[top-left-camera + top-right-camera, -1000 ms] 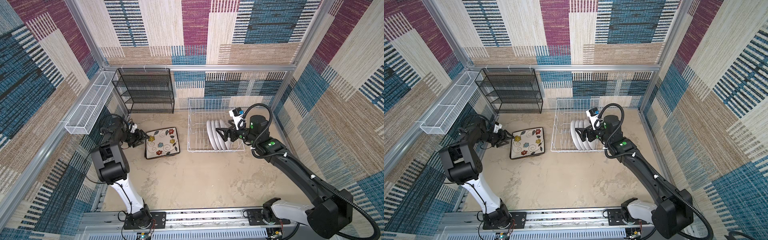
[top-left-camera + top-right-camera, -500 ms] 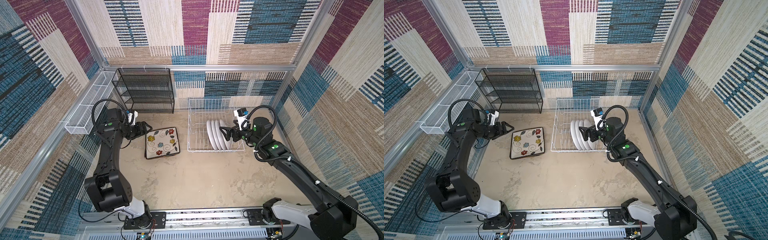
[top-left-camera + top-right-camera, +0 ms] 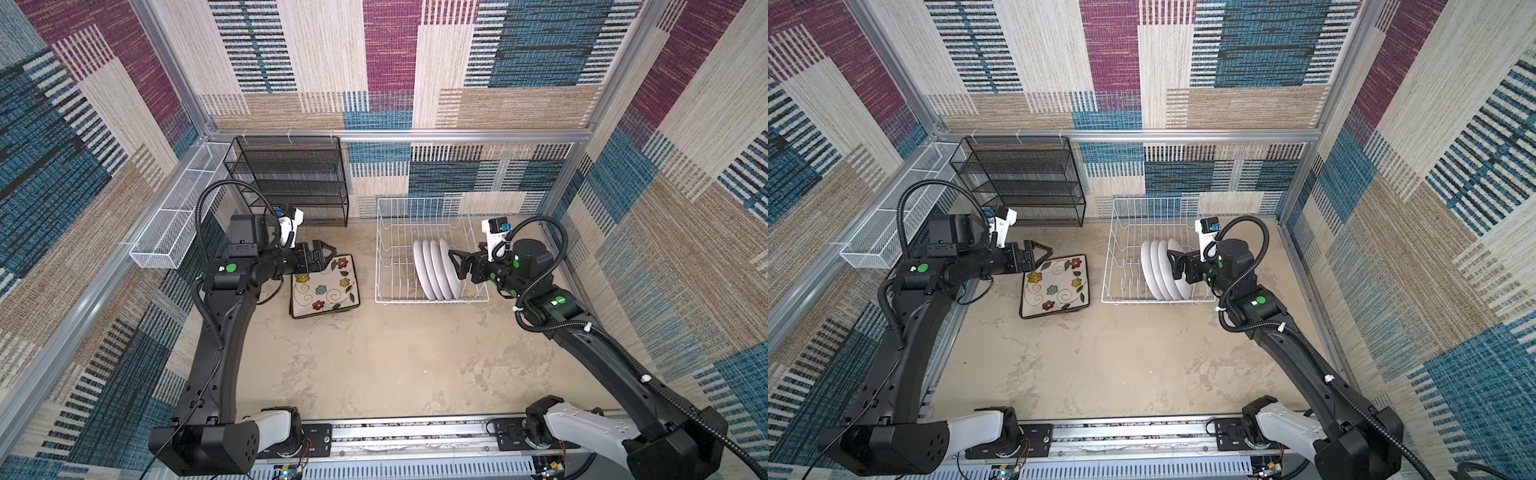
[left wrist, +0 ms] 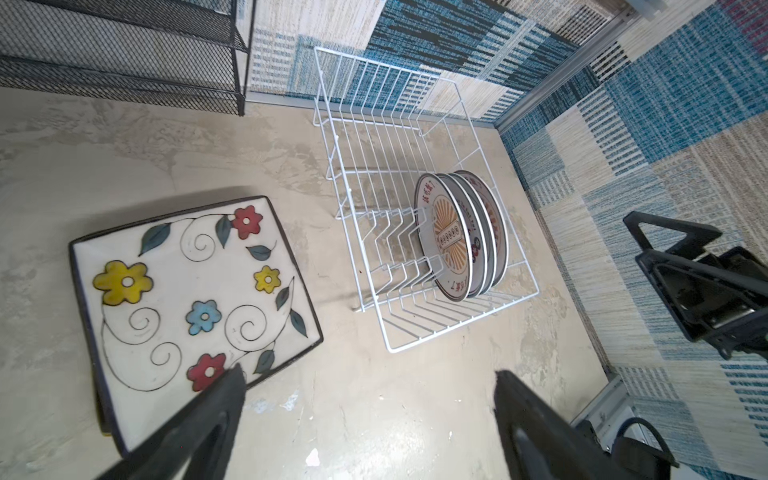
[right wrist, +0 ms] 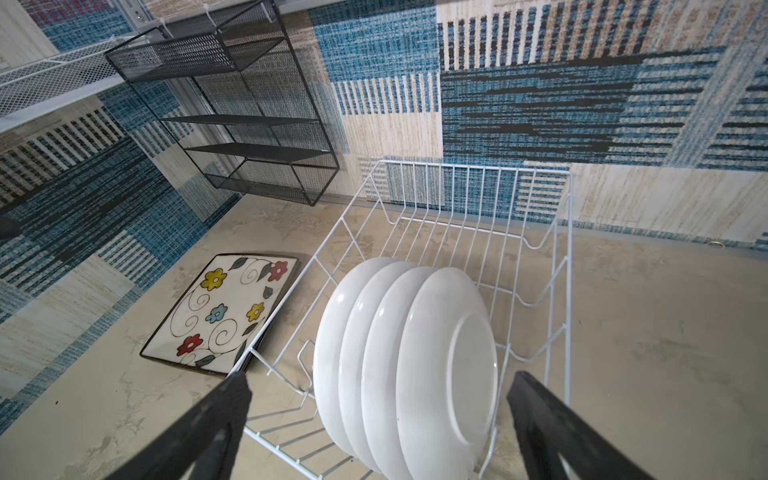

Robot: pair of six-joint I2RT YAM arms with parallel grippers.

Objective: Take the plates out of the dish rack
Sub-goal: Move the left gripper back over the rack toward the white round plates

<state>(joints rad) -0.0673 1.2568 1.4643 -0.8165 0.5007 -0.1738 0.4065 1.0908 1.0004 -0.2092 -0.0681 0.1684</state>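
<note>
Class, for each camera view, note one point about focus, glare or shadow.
Right wrist view: soft glare on the white backs of the round plates; the right gripper's fingers are blurred. Left wrist view: a faint shadow edges the square plate; the left gripper's fingers are blurred. In both top views: even light, the dish rack sharp.

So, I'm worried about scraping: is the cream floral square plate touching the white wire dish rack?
Apart. The left wrist view shows bare floor between the cream floral square plate and the white wire dish rack.
</note>
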